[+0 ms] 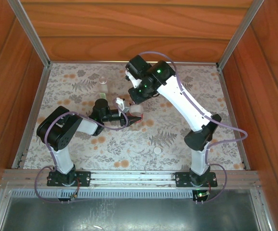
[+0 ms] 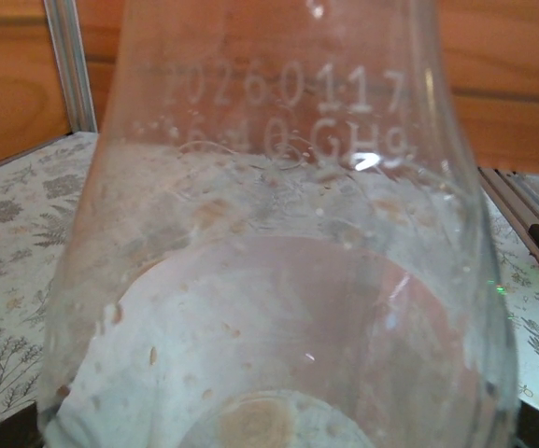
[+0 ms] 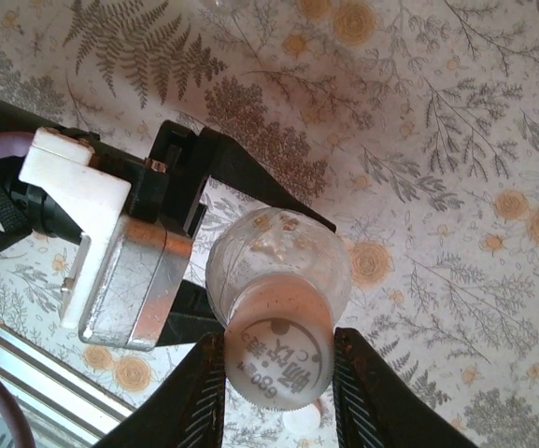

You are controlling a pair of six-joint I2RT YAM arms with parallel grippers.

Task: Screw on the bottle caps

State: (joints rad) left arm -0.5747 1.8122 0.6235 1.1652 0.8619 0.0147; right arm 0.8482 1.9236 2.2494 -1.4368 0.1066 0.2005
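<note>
The left claw (image 1: 130, 114) is clenched on the body of a clear bottle (image 3: 271, 245) near the middle of the bench, its black jaws standing to either side of the shoulder; this looks like a bracing grip, there to stop the bottle turning or tipping while the top is worked. The right claw (image 3: 278, 375) comes down from above and is clenched on the white cap (image 3: 276, 353) sitting on the neck, one finger pressed to each side of its ribbed rim; judged from that hold, the step in hand is twisting the cap onto the thread, though how far it is seated I cannot tell.

The bottle stands about upright, its long axis vertical, neck and cap pointing up at the right wrist; the left wrist view looks at its side, the wall narrowing toward the top under a printed date code.

A second bottle (image 1: 102, 86) stands open-mouthed farther back on the fern-patterned cloth (image 1: 129, 144), well apart from the held one; a loose cap (image 1: 157, 150) lies flat nearer the arms' bases, presumably meant for it.
</note>
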